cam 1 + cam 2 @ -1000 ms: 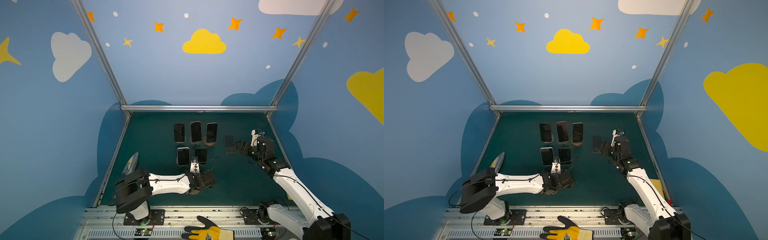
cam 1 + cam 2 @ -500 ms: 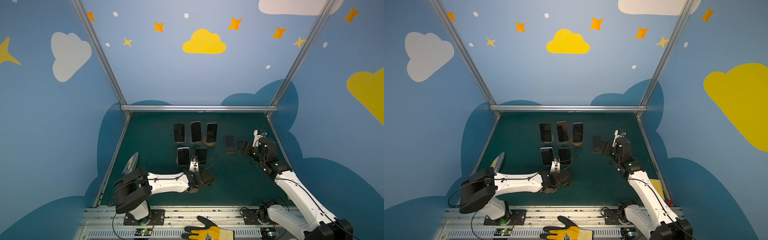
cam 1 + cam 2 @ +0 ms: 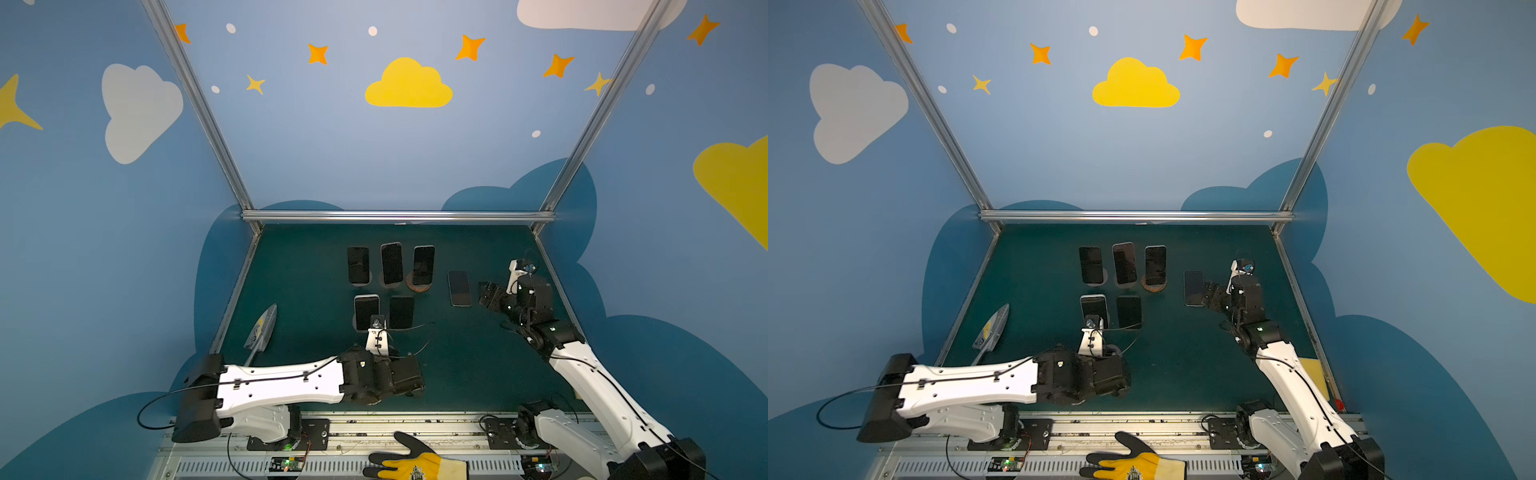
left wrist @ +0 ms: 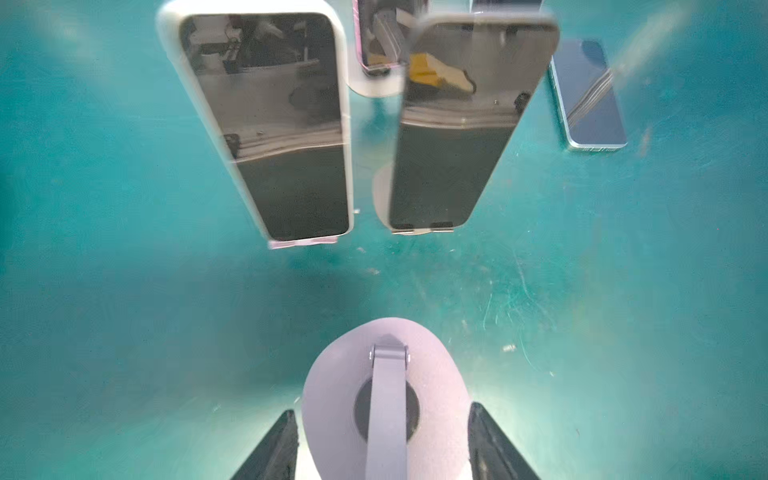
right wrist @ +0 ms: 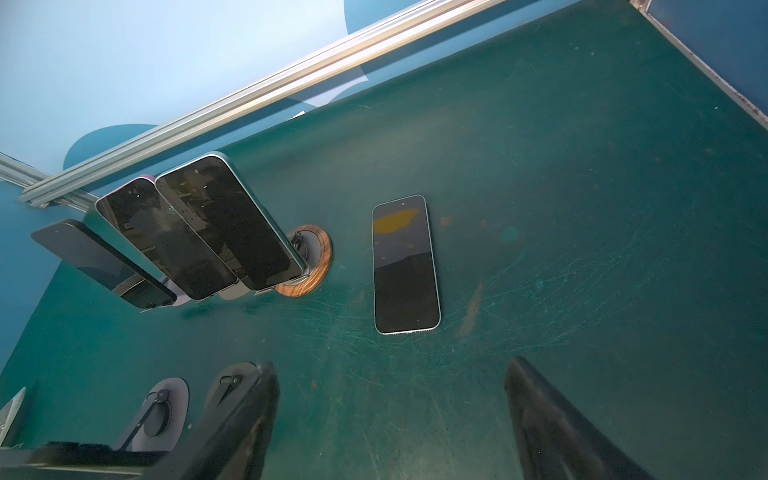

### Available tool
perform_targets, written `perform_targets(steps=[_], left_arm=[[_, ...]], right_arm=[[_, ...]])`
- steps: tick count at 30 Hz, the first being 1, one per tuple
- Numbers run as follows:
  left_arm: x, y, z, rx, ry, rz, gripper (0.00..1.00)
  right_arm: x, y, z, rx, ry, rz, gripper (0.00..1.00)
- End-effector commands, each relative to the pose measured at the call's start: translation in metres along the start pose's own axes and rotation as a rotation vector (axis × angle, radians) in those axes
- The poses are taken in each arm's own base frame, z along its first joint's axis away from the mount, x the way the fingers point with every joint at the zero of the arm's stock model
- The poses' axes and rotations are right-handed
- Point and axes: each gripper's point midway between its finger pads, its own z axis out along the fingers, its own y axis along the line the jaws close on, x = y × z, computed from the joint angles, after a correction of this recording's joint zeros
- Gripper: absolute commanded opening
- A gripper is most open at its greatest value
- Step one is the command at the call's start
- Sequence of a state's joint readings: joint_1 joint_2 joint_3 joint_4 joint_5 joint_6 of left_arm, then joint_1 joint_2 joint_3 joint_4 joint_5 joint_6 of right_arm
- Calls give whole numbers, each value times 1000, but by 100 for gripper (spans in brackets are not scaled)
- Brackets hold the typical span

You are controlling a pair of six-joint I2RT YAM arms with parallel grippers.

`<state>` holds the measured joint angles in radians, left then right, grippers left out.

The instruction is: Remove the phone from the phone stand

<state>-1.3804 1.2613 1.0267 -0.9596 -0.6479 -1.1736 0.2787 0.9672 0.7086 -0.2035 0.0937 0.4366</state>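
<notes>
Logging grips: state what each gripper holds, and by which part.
The left gripper clamps the empty stand by its base's sides; the right gripper holds nothing.

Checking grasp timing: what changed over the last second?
The left hand closed on the empty stand, at its base. The right hand, open, eased slightly back from the flat phone. The flat phone and the five propped phones stayed put.

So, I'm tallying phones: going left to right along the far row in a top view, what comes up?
Left propped phone, middle propped phone, phone on the wooden-rimmed stand, flat phone, right tool.
</notes>
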Motion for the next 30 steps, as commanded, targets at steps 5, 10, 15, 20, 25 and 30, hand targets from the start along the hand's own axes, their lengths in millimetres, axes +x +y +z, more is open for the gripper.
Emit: perform_targets(steps=[5, 10, 15, 20, 25, 30], left_arm=[[-52, 70, -52, -54, -171, -78, 43], [-98, 99, -77, -112, -260, -91, 44], [-139, 120, -76, -73, -307, -201, 44], [-173, 143, -50, -106, -239, -272, 44], [-205, 149, -16, -121, -205, -273, 45], [-232, 174, 25, -104, -218, -359, 45]], right_arm=[[1, 4, -1, -27, 1, -8, 85], [-2, 6, -7, -39, -14, -10, 85], [-6, 13, -13, -75, -25, -6, 85], [-5, 14, -15, -83, -28, -3, 85], [-4, 16, -14, -97, -21, 0, 85], [0, 18, -8, -108, -4, 5, 84]])
